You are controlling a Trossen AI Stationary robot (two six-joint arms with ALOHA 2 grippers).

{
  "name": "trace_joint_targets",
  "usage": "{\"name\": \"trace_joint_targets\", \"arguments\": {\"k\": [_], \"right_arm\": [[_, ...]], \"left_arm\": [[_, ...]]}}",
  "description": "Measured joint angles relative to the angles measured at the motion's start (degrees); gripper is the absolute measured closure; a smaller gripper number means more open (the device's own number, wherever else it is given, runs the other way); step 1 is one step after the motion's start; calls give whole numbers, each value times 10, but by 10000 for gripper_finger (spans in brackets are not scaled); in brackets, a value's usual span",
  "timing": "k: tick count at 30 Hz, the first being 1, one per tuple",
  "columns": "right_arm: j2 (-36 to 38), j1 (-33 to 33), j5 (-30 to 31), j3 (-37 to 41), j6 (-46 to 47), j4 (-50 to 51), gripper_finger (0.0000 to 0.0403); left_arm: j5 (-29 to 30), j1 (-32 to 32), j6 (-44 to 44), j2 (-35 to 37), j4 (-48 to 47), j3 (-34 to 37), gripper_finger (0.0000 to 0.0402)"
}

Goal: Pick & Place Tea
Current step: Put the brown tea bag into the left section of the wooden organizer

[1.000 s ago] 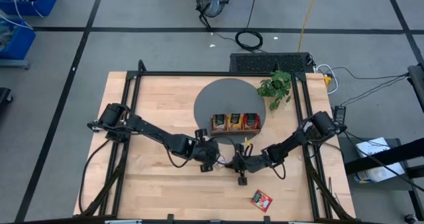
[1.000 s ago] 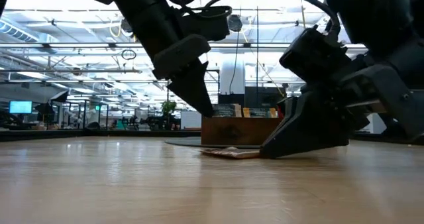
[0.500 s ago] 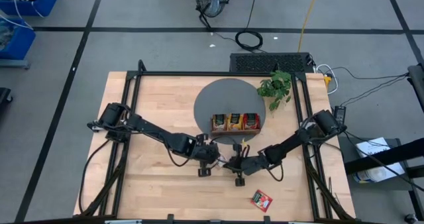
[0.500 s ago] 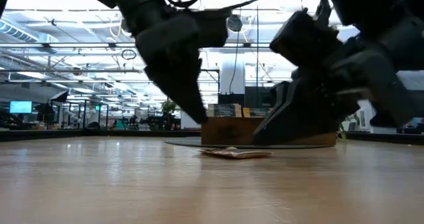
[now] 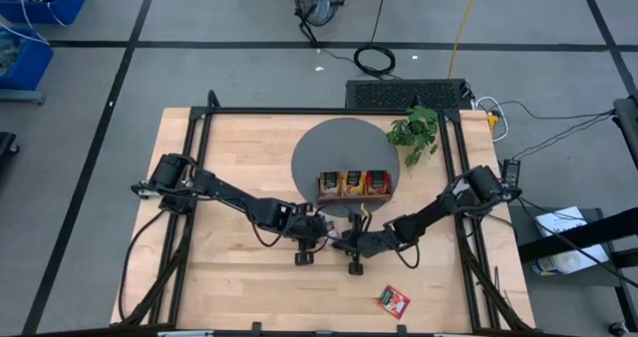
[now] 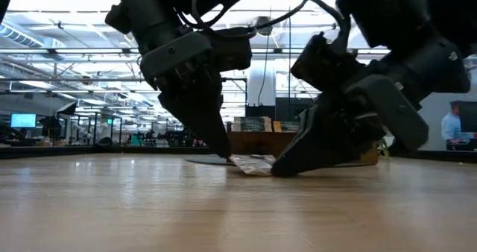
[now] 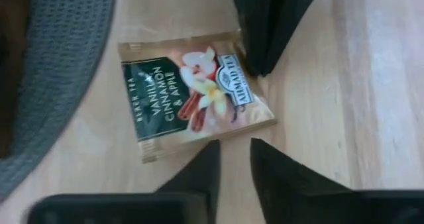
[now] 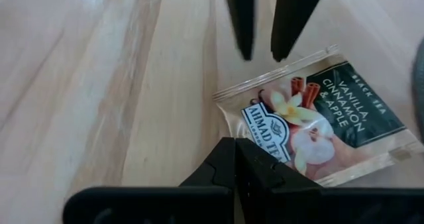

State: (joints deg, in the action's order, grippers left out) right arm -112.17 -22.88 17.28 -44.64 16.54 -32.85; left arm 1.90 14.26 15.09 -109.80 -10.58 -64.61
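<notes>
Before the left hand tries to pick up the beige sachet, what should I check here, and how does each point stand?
1. Beige sachet lies flat on the table: ok.
2. Left hand open, at the sachet's edge: ok.
3. Sachet between its fingers: not ok.
4. Right hand shut, tips on the opposite edge: ok.
5. Wooden tray has space left: cannot tell.
6. Red sachet lies apart: ok.

A large open-plan lab or workshop: a wooden desk [image 5: 239, 158] on a taped grey floor [image 5: 199, 68], loose cables [image 5: 374, 58], ceiling trusses [image 6: 67, 54], distant monitors [image 6: 22, 120].
</notes>
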Motion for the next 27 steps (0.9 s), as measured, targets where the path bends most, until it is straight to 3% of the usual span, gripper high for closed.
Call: {"name": "trace_joint_targets", "arguments": {"k": [11, 19, 27], "right_arm": [[-1, -1, -69, 0, 62, 77, 403], [-27, -9, -94, 12, 92, 62, 403], [-54, -10, -123, 14, 78, 6, 403]], "left_arm": [[-39, -4, 22, 0, 15, 2, 145], [-54, -15, 26, 0, 31, 2, 89], [-59, -48, 38, -1, 34, 1, 62]]}}
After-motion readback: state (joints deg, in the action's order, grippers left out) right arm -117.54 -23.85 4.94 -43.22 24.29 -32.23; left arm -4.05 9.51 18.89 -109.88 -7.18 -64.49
